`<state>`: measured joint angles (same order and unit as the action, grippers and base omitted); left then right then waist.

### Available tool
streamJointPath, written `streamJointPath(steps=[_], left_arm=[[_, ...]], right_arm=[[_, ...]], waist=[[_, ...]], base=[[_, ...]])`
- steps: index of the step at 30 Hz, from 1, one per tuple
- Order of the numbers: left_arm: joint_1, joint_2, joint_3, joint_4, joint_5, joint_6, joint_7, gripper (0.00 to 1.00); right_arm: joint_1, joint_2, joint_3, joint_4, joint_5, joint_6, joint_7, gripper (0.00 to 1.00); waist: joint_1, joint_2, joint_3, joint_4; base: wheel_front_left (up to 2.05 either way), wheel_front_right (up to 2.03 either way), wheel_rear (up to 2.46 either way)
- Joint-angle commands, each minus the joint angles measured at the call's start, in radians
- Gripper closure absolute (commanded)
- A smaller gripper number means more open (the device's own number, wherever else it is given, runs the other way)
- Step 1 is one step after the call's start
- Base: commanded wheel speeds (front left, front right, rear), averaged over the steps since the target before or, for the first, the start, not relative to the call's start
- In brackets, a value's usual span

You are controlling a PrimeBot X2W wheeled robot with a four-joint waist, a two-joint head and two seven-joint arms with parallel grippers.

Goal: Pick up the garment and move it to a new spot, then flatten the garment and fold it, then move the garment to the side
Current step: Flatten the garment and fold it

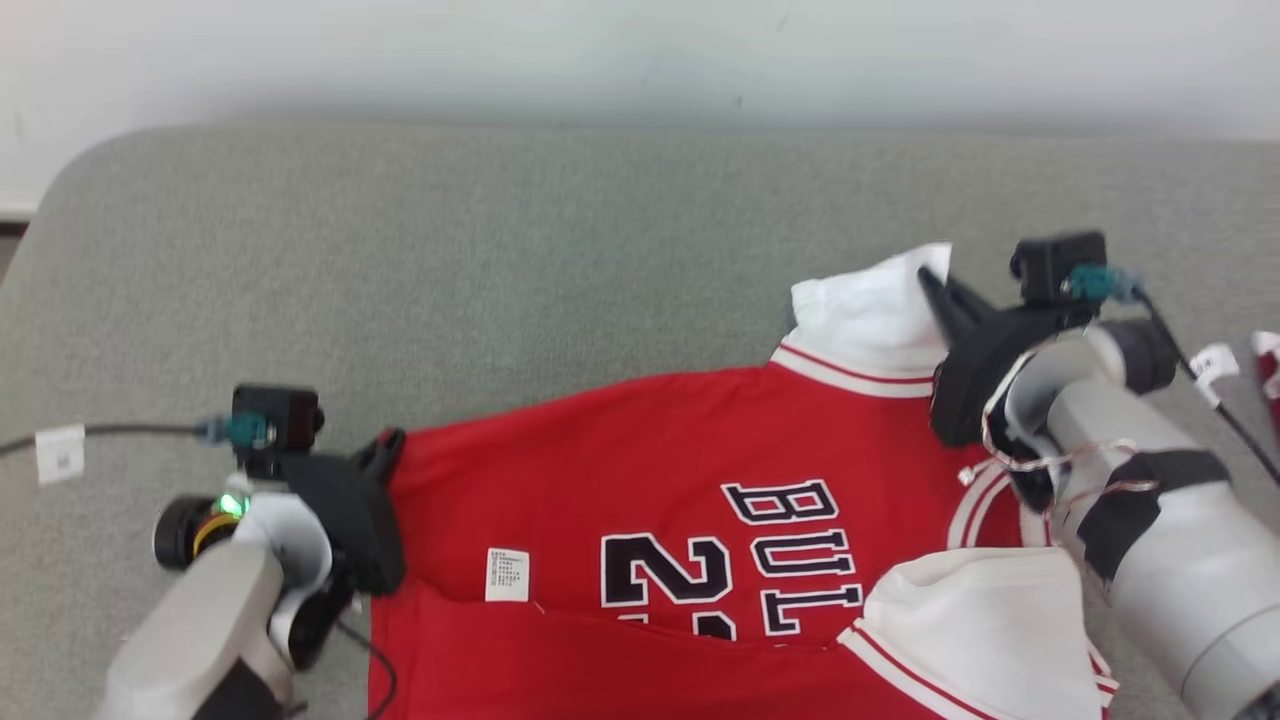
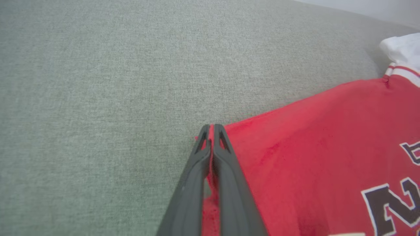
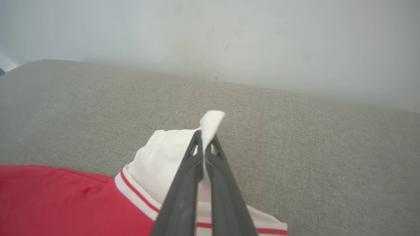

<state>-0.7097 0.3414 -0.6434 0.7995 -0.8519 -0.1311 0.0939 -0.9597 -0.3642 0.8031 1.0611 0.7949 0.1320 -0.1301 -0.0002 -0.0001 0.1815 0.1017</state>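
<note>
The garment [image 1: 640, 480] is a red jersey with white sleeves and dark lettering, spread on a grey fabric surface [image 1: 500, 260]. My left gripper [image 1: 392, 447] is shut on its red left corner; in the left wrist view the fingers [image 2: 211, 131] pinch that red cloth [image 2: 311, 137]. My right gripper [image 1: 935, 280] is shut on the white sleeve [image 1: 870, 310] at the upper right. The right wrist view has the white sleeve [image 3: 164, 160] clamped at my right gripper's tips [image 3: 205, 139], with a flap sticking up past them.
A pale wall [image 1: 640, 50] runs behind the grey surface. Bare grey fabric extends to the left and beyond the garment. A second white sleeve [image 1: 980, 620] lies folded at the lower right. Cables with white tags [image 1: 60, 452] trail from both wrists.
</note>
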Motion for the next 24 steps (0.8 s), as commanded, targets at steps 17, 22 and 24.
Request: streamJointPath(steps=[17, 22, 24], left_arm=[[0.261, 0.027, -0.035, 0.072, -0.070, 0.002, -0.231, 1.00], [0.304, 0.014, -0.043, 0.104, -0.085, 0.002, -0.291, 1.00], [0.315, 0.009, -0.044, 0.114, -0.093, 0.002, -0.308, 1.00]], right_arm=[[0.295, -0.067, -0.002, -0.215, 0.176, -0.003, -0.119, 1.00], [0.388, -0.087, -0.027, -0.282, 0.196, -0.003, -0.129, 1.00], [0.421, -0.089, -0.045, -0.304, 0.205, -0.003, -0.132, 1.00]], waist=[[0.0002, 0.0001, -0.171, -0.110], [0.0002, 0.0001, -0.180, -0.126], [0.0002, 0.0001, -0.180, -0.131]], base=[[0.00, 0.00, 0.00], [0.00, 0.00, 0.00], [0.00, 0.00, 0.00]])
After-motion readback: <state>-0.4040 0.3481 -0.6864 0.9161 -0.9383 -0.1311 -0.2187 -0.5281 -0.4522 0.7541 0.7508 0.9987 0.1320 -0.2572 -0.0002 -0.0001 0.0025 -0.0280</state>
